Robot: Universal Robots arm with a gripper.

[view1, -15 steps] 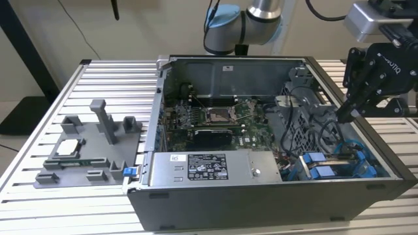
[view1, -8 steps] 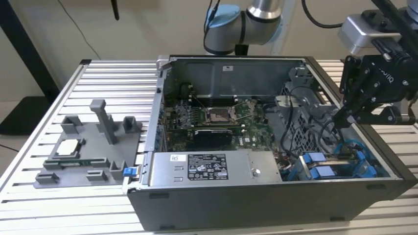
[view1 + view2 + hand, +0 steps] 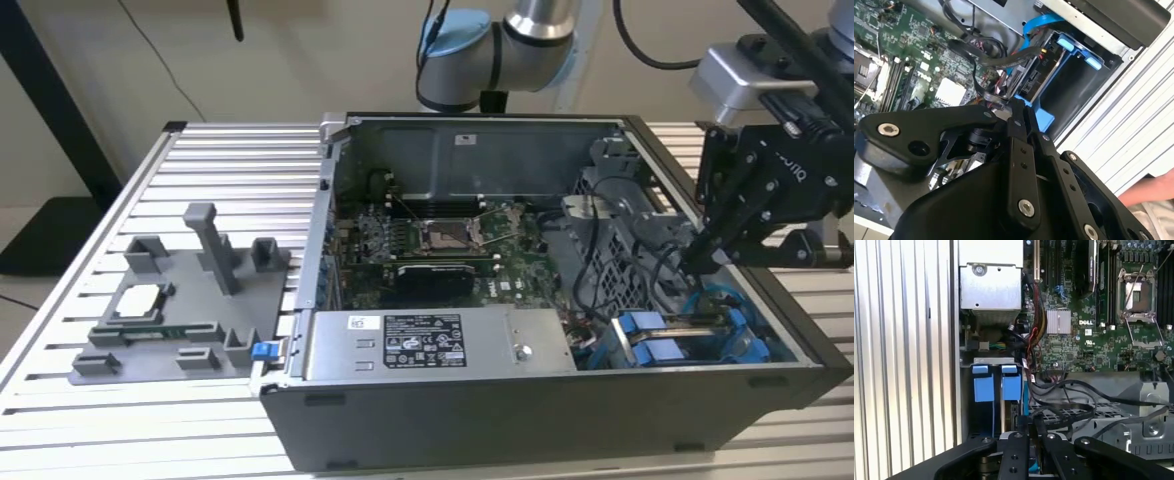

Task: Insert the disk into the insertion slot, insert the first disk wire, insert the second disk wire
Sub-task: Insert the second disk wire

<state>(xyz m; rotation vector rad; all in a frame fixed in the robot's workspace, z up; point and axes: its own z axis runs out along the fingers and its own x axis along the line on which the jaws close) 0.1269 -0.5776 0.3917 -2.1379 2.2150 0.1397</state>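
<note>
1. The disk, a flat drive clipped in a bright blue plastic frame [image 3: 694, 340], sits down inside the grey rectangular insertion slot [image 3: 667, 325] at the corner of the open computer case nearest the exterior view's right; in the first wrist view you see its two blue tabs [image 3: 996, 382] side by side at the bay's end.
2. Your black two-fingered gripper [image 3: 694, 262] hangs just above that bay, its fingers [image 3: 1026, 125] drawn close together with their tips down among the cables; you cannot tell from these views whether anything is pinched between them.
3. A bundle of black cables [image 3: 1064, 405] loops across just beside the bay, and a flat blue cable [image 3: 1041, 22] runs past the blue frame in the second wrist view.
4. Further in, you see the green motherboard [image 3: 434, 240] with its bare processor socket, and the grey labelled power-supply box [image 3: 434, 345] along the case's near wall.
5. The case rests on a ribbed aluminium table [image 3: 160, 395], with a grey plastic fixture [image 3: 187, 300] well apart toward the exterior view's left.
</note>
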